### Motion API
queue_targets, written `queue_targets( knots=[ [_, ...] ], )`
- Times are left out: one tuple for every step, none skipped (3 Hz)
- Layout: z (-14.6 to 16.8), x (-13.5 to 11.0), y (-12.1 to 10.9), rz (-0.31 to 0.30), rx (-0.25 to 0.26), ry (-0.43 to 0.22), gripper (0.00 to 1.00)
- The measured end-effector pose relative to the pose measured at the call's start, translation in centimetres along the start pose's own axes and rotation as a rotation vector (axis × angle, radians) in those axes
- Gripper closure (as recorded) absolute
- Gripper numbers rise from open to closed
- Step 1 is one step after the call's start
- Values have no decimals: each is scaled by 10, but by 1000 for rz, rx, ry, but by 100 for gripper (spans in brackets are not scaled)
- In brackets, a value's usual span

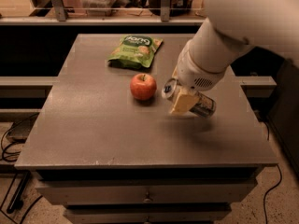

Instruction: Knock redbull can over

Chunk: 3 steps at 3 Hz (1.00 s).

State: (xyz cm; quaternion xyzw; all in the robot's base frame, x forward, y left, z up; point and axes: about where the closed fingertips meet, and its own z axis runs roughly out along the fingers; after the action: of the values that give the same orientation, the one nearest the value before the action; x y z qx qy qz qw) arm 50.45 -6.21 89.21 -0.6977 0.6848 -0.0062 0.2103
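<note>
1. Step in hand: the tipping itself, and by my read it's nearly done. The redbull can (204, 107) is far off upright, almost on its side. It is at centre-right of the table (107, 139), just right of the red apple (143, 86).
2. The gripper (182, 102) sits across the can's middle on the front side. The white arm (219, 45) reaches down from upper right. Can't tell if it clamps the can or only presses vs. it.
3. Can't tell if the can rests on the tabletop or hangs just above it; there's a dark shadow beneath.
4. Next move, prob.: let the can settle flat, then pull the gripper clear w/o dragging the can or bumping the apple.
5. Look: slim silver-and-blue metal can, blue-marked silver top facing left twd the apple.
6. A green snack bag (135, 50) lies at the rear, well apart.
</note>
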Motion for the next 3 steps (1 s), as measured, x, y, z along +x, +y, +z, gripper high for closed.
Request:
queue_targets(
  knots=[
    [27,2,9,-71,-14,173,68],
    [48,27,8,-137,-24,379,37],
    [50,29,6,-132,-47,396,14]
  ],
)
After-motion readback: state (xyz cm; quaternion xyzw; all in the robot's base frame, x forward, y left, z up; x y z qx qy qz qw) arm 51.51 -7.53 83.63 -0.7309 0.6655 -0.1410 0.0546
